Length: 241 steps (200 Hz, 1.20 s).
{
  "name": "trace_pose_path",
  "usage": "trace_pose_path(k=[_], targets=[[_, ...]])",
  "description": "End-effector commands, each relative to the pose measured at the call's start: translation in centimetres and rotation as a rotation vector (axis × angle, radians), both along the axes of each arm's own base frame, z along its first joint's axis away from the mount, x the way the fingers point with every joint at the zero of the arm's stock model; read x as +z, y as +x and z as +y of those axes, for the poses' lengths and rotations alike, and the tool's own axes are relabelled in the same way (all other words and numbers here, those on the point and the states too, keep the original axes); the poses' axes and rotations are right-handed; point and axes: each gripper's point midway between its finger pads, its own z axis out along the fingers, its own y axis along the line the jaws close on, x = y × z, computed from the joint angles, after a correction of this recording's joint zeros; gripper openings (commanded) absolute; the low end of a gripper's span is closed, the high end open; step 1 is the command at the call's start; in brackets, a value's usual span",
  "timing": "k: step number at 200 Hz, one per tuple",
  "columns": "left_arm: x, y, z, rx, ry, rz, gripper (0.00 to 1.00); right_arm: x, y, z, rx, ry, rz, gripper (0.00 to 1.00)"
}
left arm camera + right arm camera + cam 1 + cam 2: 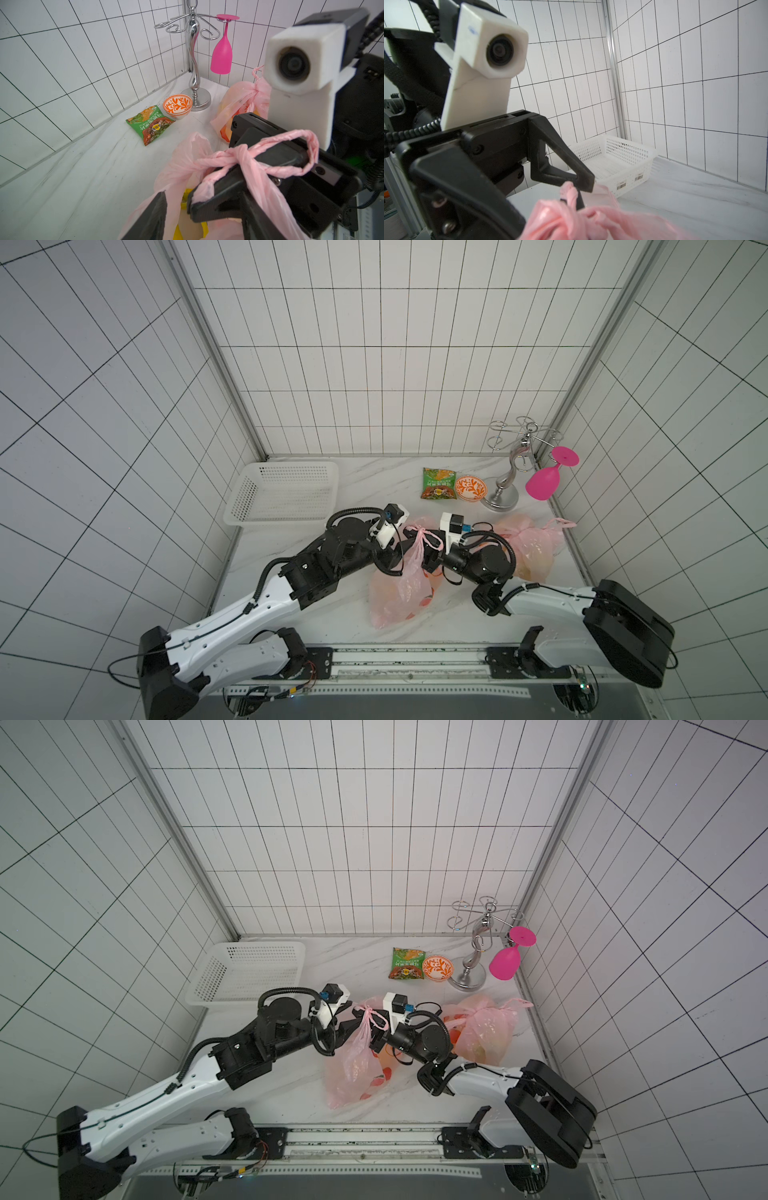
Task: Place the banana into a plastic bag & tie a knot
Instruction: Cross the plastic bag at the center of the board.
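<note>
Your right claw (429, 563): jaws fully closed, pinching pink handle strand of plastic bag (401, 593); handle loop (313, 145) hangs round its fingers. Your left claw (409, 547): jaws about half apart, bag neck between them, one finger (581, 174) touching knot (241, 154). Inside bag, under knot: banana (184, 202), yellow showing. Bag lies on table (332, 618); second tied bag (528, 549) beside right arm.

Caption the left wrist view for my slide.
Pink bag, handles knotted and one loop round the shut right gripper; snack packet, bowl behind.
</note>
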Motion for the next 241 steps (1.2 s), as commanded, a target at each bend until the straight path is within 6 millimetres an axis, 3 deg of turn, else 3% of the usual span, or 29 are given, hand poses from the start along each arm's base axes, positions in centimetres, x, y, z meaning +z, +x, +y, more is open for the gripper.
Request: trace_pose_path(k=[1,42,70,115,164,200,241], targets=[[3.0,-0.1,0.5,-0.002,-0.086,-0.06,0.52,0.2,-1.6,0.0,0.052,0.001,-0.042,0.0],[2.7,-1.2,-0.8,-0.095,-0.077,-0.04,0.42,0.3,-2.1,0.2,0.08,-0.008,-0.055,0.0],[1.9,-1.4,-1.2,-0.117,-0.034,-0.001,0.43,0.7,-2.3,0.1,0.087,-0.005,-0.06,0.0],[1.6,-0.9,0.4,-0.051,0.035,0.02,0.42,0.9,-2.7,0.3,0.113,-0.009,-0.07,0.0],[1.2,-1.8,1.1,-0.114,0.111,0.058,0.41,1.1,-3.4,0.6,0.154,-0.015,-0.089,0.0],[0.5,-0.9,2.4,-0.094,0.167,0.075,0.4,1.3,-3.4,0.8,0.16,-0.018,-0.094,0.0],[-0.3,-1.8,2.0,-0.183,0.189,0.073,0.39,1.4,-3.0,0.9,0.154,-0.016,-0.093,0.0]])
